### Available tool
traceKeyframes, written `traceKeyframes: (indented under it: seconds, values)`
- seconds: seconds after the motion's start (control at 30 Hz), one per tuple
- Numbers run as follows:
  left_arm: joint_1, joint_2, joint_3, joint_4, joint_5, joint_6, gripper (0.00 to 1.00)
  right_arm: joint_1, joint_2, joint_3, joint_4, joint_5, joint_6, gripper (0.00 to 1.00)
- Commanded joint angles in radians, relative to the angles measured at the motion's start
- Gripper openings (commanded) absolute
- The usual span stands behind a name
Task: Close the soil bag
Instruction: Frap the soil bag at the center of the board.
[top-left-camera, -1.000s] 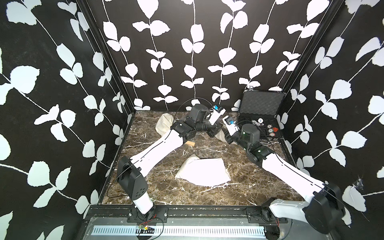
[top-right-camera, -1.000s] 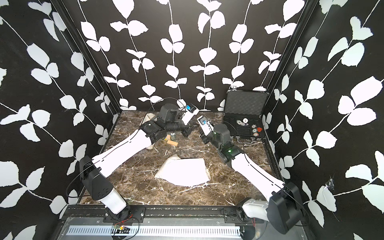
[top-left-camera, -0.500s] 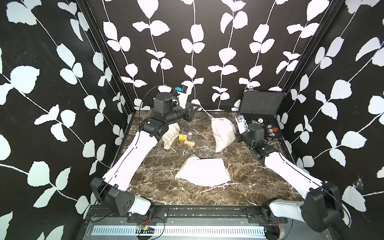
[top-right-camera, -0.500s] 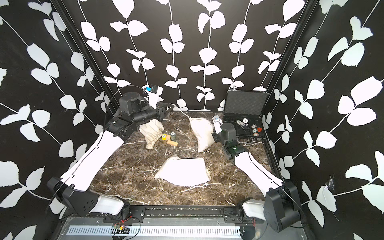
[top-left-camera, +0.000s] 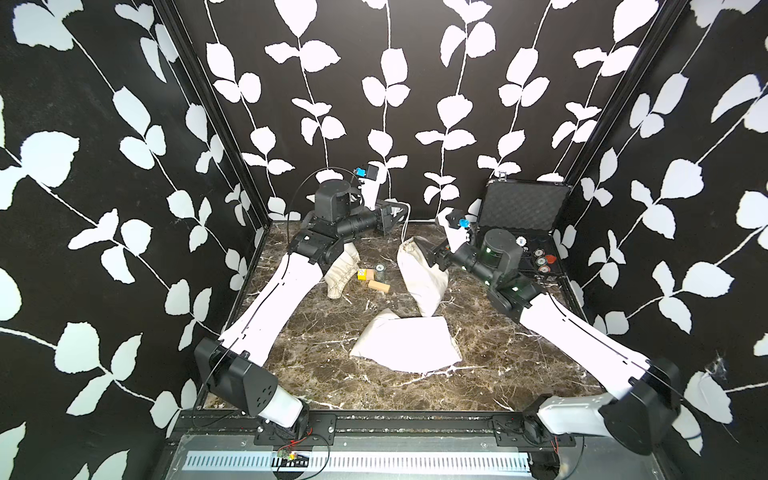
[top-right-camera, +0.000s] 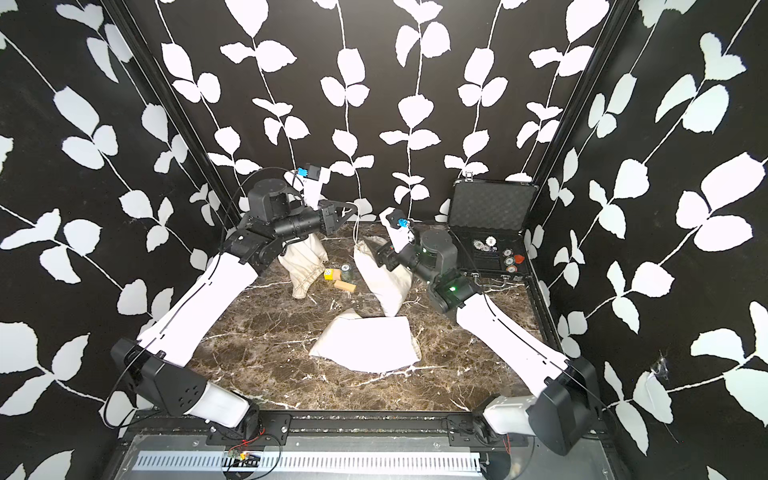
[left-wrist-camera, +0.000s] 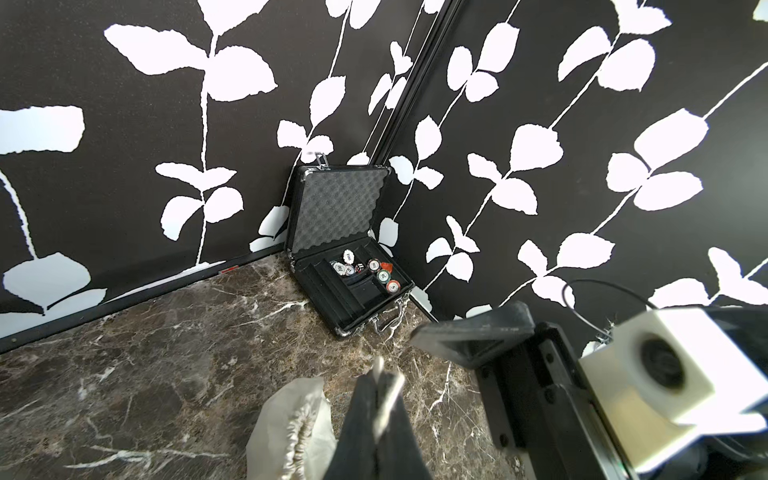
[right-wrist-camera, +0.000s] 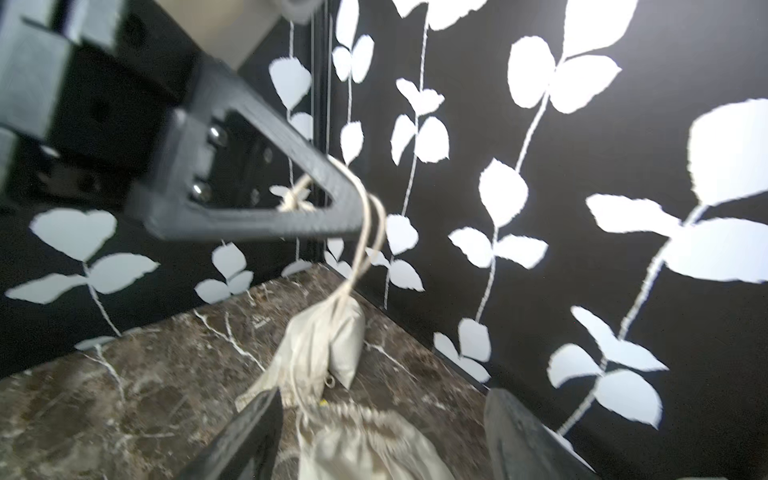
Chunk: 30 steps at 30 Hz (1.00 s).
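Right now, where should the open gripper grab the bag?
Probably the bunched neck just below the mouth, coming in from the case side. The bag leans mouth-up toward the left gripper, which pinches the string; the right gripper has its open jaws either side of it.

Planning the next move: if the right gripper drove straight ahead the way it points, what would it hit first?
The gathered mouth of the soil bag, which sits between the open fingers of the right gripper. The other cloth bag probably lies beyond it.
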<state>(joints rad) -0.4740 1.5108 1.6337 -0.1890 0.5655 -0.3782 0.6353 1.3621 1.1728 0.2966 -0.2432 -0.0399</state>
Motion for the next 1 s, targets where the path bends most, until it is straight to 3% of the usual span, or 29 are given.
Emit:
traceKeyframes:
  seconds: [0.0,0.17,0.2,0.3,0.37,0.5,0.67,0.97]
  values:
    - [0.007,-0.048,0.008,0.042,0.006,-0.018,0.0,0.015,0.086,0.077,0.073,-0.078,0.082,0.77]
    - [0.006,-0.059,0.014,0.036,-0.006,-0.015,0.0,0.019,0.162,0.185,0.022,-0.105,0.089,0.64]
    - [0.007,-0.062,0.017,0.033,-0.01,-0.014,0.0,0.021,0.169,0.191,0.015,-0.089,0.086,0.59]
    - [0.007,-0.08,0.029,0.029,-0.022,-0.014,0.0,0.015,0.204,0.217,-0.1,0.059,0.028,0.28]
    - [0.017,-0.102,0.044,0.03,-0.038,-0.019,0.0,-0.005,0.23,0.216,-0.18,0.165,-0.023,0.17]
    - [0.088,-0.145,0.061,0.069,-0.061,-0.115,0.0,-0.09,0.287,0.105,-0.226,0.28,-0.072,0.13]
    - [0.107,-0.145,0.13,0.055,-0.064,-0.125,0.0,-0.184,0.314,0.006,-0.248,0.38,-0.088,0.15]
    - [0.151,-0.174,0.229,-0.008,-0.107,-0.074,0.0,-0.218,0.091,0.106,-0.441,0.494,-0.202,0.14]
